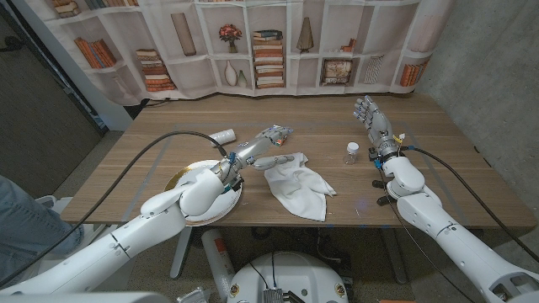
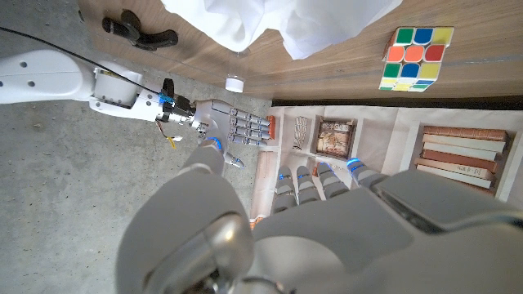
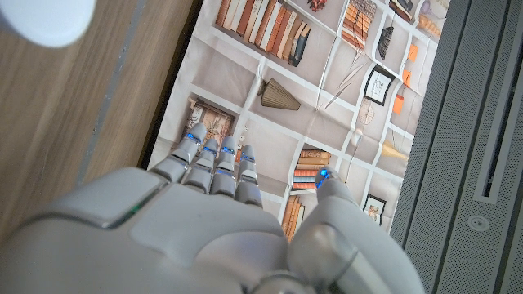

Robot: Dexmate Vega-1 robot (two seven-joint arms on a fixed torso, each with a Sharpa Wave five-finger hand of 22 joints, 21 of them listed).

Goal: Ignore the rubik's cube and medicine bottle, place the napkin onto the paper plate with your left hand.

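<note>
Clearly our left hand (image 1: 263,150) hovers with fingers apart, holding nothing, beside the napkin (image 1: 296,185) lying crumpled near the paper plate (image 1: 181,178), so we risk pinching only a loose fold and dragging it.

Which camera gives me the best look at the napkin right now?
The head view: the whole white napkin lies crumpled on the table, just right of the left robot hand and the paper plate. The left wrist view catches only part of it. In the right wrist view I cannot make it out.
</note>
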